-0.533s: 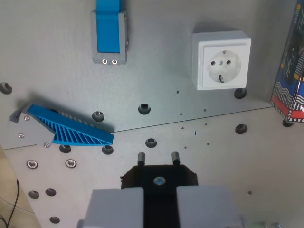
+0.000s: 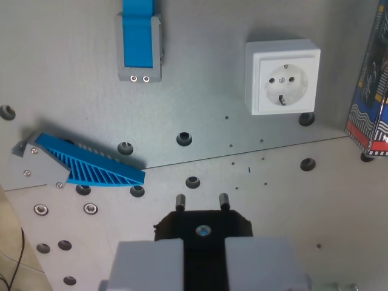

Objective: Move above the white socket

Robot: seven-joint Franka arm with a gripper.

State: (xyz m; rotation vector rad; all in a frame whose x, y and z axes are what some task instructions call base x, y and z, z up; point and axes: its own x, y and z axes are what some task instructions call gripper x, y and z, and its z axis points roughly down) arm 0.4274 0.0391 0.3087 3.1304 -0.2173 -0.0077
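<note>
Currently I read one wrist view, looking down on a grey metal mounting plate [image 2: 73, 60] dotted with bolt holes. The white socket [image 2: 283, 77], a round-faced wall outlet in a square housing, sits toward the plate's far right, in the upper right of the wrist view. It lies flat, face up, with two pin holes and an earth clip visible. One dark bolt hole touches its lower right corner.

The gripper [image 2: 202, 201] enters from the bottom edge of the view, centred. Its grey fingers [image 2: 148, 264] hold a black plug [image 2: 203, 227] between them; the jaws are clamped on the plug body. Two metal pins [image 2: 180, 201] point away from the camera toward the plate. The socket is well apart from the plug, up and to the wrist view's right of it.

Other items I note: a blue-and-grey block fixture [image 2: 140, 42] at the top edge, left of the socket. A blue ribbed wedge [image 2: 91, 167] on a grey bracket lies tilted at the left side. A patterned box [image 2: 371, 91] stands at the right edge, near the socket. A seam line crosses the plate between socket and plug.
</note>
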